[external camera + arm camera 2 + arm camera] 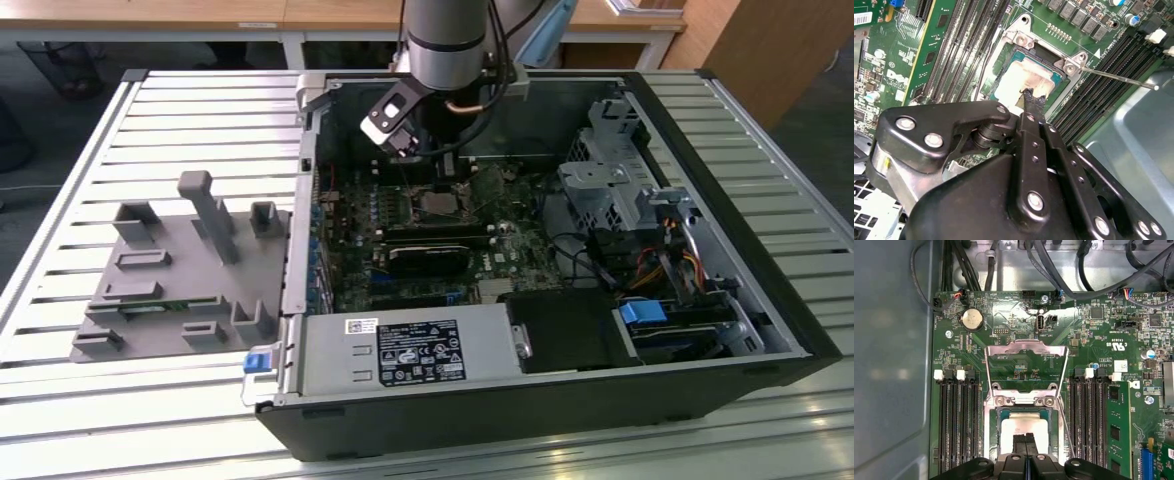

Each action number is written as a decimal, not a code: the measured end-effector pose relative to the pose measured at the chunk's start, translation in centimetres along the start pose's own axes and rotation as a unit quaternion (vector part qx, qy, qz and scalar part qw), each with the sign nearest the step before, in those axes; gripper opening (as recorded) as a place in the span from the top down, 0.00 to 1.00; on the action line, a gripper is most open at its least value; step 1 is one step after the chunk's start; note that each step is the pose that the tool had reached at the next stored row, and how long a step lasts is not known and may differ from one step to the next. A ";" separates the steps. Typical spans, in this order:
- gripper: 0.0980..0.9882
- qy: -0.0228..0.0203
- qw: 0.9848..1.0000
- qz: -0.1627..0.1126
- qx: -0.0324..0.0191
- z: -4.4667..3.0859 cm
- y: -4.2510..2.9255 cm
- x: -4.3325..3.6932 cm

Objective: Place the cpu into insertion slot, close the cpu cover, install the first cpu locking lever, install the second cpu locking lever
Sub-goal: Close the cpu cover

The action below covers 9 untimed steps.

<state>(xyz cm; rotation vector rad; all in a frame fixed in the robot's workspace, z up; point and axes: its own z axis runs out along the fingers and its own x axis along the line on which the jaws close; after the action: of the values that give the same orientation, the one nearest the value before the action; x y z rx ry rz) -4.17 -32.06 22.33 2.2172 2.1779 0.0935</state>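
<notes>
Assembly cell, exterior view: robot arm [447, 40] reaching down into open computer case [747, 330] on slatted desk [80, 420], gripper [446, 183] just above cpu [438, 207] on the motherboard [521, 245]. Grey parts fixture [174, 270] on the desk at the exterior view's left, beside the case.

Second wrist view: jaws clenched together, no gap and nothing between them. Tips touching the cpu [1021, 75] or just off its top, cannot tell which. Thin locking lever [1119, 77] sticking out unlatched to one side.

First wrist view: cpu cover [1026, 345] hinged open, lying back from the socket. Cpu flat and square inside the insertion slot [994, 432], between banks of memory slots [956, 420].

Step in hand, by the look of it: placing the cpu, apparently seated. Cover not yet closed, lever not yet latched. Closing the cover likely to call for jaws clear of the cpu, then a gentle push on the frame's far edge to bring it down without shifting the cpu.
</notes>
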 end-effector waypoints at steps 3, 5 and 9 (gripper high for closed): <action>0.97 0.000 1.000 0.000 0.000 -0.11 0.01 0.00; 0.97 0.000 1.000 0.000 0.000 -0.20 0.01 0.00; 0.97 0.000 1.000 0.000 0.000 -0.38 0.03 0.01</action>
<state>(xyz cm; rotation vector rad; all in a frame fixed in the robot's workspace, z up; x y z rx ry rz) -4.17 -32.06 22.72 2.2172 2.1778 0.0935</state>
